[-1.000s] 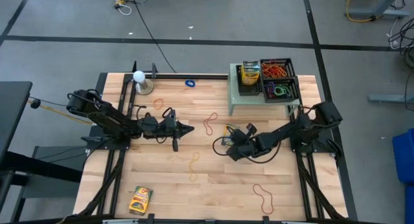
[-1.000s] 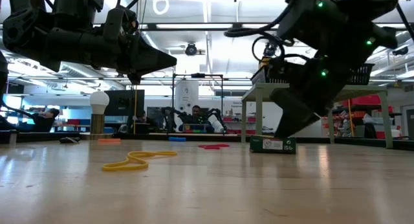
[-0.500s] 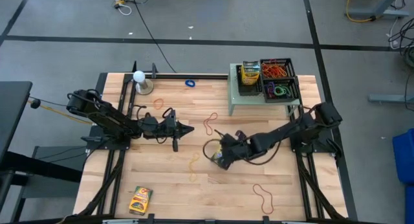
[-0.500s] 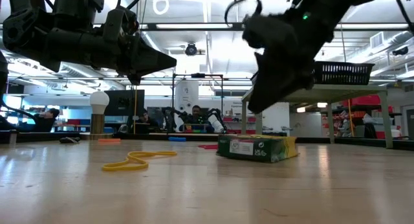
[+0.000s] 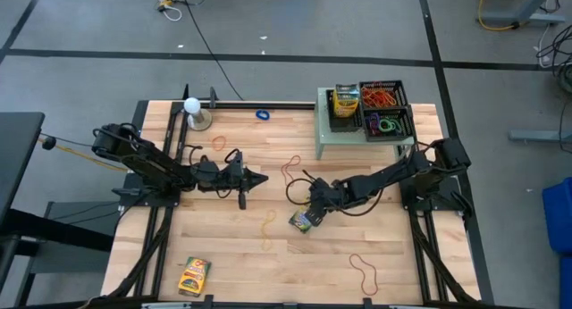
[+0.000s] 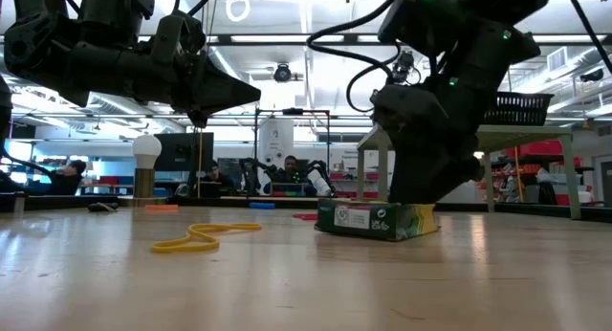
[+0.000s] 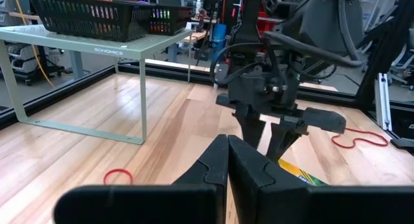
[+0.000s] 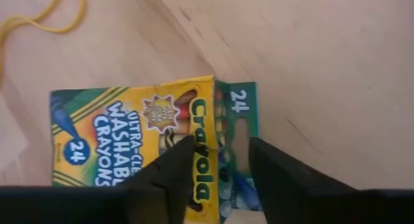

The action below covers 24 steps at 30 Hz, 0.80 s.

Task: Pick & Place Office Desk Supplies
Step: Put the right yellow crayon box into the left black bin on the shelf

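Note:
A yellow-green crayon box [image 5: 302,221] lies flat on the table's middle, face up in the right wrist view [image 8: 129,140]. My right gripper [image 5: 315,206] points steeply down over the box's green end [image 8: 236,130], its fingers open. My left gripper [image 5: 262,178] hovers level left of centre, shut and holding nothing. A second crayon box [image 5: 194,275] lies at the near left. Loose rubber bands rest on the wood: yellow [image 5: 268,225], red [image 5: 290,171], red [image 5: 365,271], orange [image 5: 217,142], blue [image 5: 262,114]. My right gripper's open fingers [image 8: 178,162] stand from above over the crayon box's green end, one over the yellow face and one past the end. I cannot tell whether they touch it. The box lies flat on the table.
A black basket [image 5: 393,95] with rubber bands and a crayon box [image 5: 345,101] sits on a pale green stand [image 5: 357,139] at the far right. A white ball on a small stand [image 5: 191,105] is at the far left. Bare wood lies along the near edge.
My right gripper has opened over the crayon box. It swung toward the table's left and near edge, then drew back a little and rose. The box still lies flat, now nearer the near edge.

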### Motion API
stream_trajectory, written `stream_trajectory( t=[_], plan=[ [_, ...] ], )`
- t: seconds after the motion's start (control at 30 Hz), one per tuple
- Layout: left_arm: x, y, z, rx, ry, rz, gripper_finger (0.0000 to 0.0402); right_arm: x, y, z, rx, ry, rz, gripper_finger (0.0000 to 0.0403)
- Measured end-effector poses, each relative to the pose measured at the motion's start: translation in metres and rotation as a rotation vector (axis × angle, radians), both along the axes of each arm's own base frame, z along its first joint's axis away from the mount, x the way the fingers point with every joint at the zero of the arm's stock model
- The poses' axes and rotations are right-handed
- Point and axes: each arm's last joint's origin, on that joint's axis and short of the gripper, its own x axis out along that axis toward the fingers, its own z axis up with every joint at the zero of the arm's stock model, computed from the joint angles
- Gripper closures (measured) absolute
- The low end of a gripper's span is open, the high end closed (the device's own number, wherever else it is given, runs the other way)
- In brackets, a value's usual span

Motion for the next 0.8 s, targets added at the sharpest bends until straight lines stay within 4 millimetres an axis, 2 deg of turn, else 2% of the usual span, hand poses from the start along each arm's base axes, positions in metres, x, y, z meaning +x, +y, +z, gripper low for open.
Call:
stream_trajectory(
  t=[0.3,0.47,0.8],
  plan=[
    [0.000,0.000,0.000,-0.001,-0.001,0.000,0.0390,0.001,0.003,0.001,-0.017,-0.019,0.061,0.0390],
    [0.000,0.000,0.000,-0.001,-0.001,0.000,0.0390,-0.003,0.006,0.014,-0.092,0.003,0.089,0.0391],
    [0.000,0.000,0.000,0.000,0.004,0.000,0.0390,0.000,0.031,0.093,-0.587,0.147,0.233,0.0399]
  ],
)
